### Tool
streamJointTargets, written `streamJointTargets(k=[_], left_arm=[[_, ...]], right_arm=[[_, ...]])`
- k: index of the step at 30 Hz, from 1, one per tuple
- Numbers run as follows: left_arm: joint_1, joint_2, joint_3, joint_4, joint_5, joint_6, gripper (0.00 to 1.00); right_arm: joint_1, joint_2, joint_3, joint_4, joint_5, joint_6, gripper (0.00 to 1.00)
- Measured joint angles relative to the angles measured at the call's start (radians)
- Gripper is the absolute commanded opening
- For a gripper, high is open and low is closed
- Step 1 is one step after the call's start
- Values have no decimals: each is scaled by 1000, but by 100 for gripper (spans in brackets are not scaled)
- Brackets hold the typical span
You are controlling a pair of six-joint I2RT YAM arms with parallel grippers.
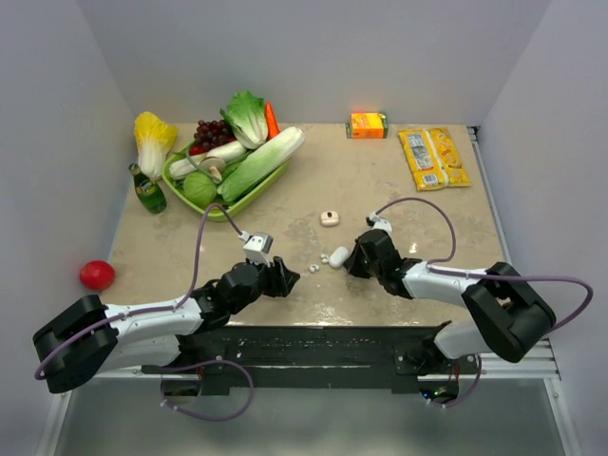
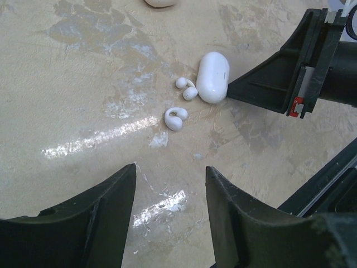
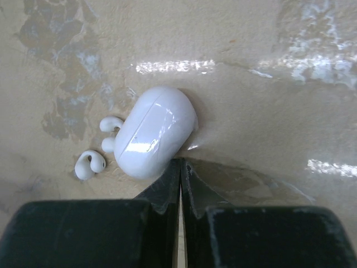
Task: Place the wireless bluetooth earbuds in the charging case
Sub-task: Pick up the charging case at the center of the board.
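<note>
The charging case [image 1: 339,256] [image 2: 212,76] [image 3: 155,131] is a closed, glossy white pebble lying on the tan table. Two tiny white earbuds lie loose just to its left: one [image 2: 187,88] [image 3: 110,131] touches the case, the other [image 1: 314,269] [image 2: 175,118] [image 3: 89,164] sits a little apart. My right gripper [image 1: 351,261] [image 3: 181,161] is shut with nothing between its fingers, and its tips rest against the case's near side. My left gripper [image 1: 288,276] [image 2: 170,170] stands open and holds nothing, low over the table a short way short of the earbuds.
A small cream object with a tan top [image 1: 330,218] lies behind the case. At the back stand an orange carton [image 1: 368,124] and a yellow snack packet [image 1: 433,157]. A green tray of vegetables [image 1: 228,161], a green bottle [image 1: 148,190] and a red ball [image 1: 96,275] are on the left.
</note>
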Motion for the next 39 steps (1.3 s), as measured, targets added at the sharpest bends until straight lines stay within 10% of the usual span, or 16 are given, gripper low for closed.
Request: streamJointTargets(k=[16, 24, 39], left_arm=[[0, 2, -13, -26, -43, -8, 69], [0, 7, -13, -55, -82, -24, 72], [0, -23, -12, -80, -131, -57, 69]], right_arm=[[16, 170, 102, 128, -121, 0, 21], [20, -21, 58, 28, -61, -17, 32], [-61, 156, 249, -74, 134, -78, 11]])
